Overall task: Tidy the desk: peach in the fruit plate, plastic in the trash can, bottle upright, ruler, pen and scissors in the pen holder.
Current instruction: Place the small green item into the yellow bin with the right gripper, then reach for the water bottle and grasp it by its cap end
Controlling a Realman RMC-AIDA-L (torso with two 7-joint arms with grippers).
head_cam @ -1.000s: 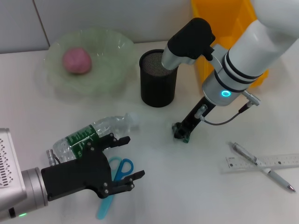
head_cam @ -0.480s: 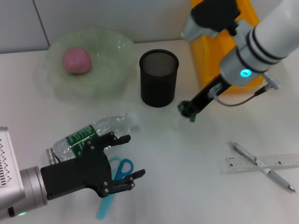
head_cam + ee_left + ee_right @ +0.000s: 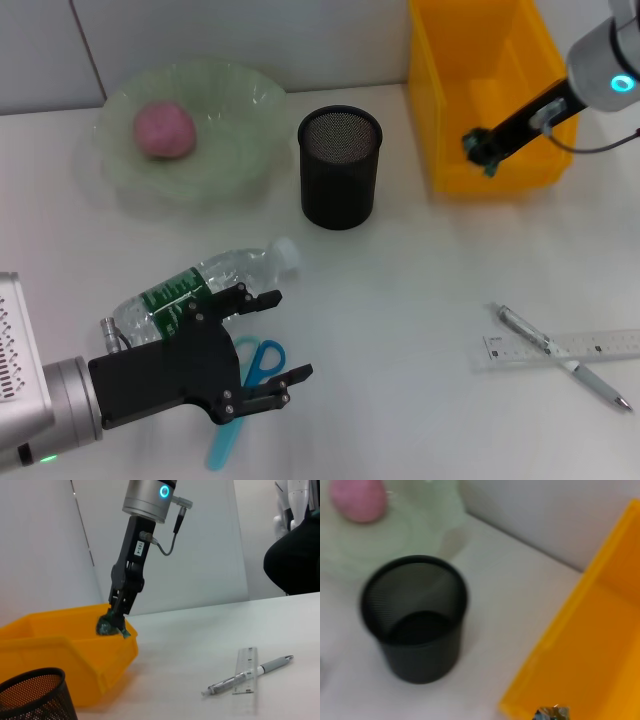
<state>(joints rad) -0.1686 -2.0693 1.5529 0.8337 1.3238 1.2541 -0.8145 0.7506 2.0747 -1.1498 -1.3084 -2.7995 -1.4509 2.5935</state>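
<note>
Pen holder beside trash can

A white table carries everything here. Behind the table rises a pale wall. A dark seam runs down that wall.

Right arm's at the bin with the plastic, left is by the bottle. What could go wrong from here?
1. The right gripper holds the plastic scrap near the yellow bin's front wall; an early release might drop it onto the table.
2. The open left gripper hovers over both the lying bottle and the scissors; closing might nudge the scissors or roll the bottle.
</note>
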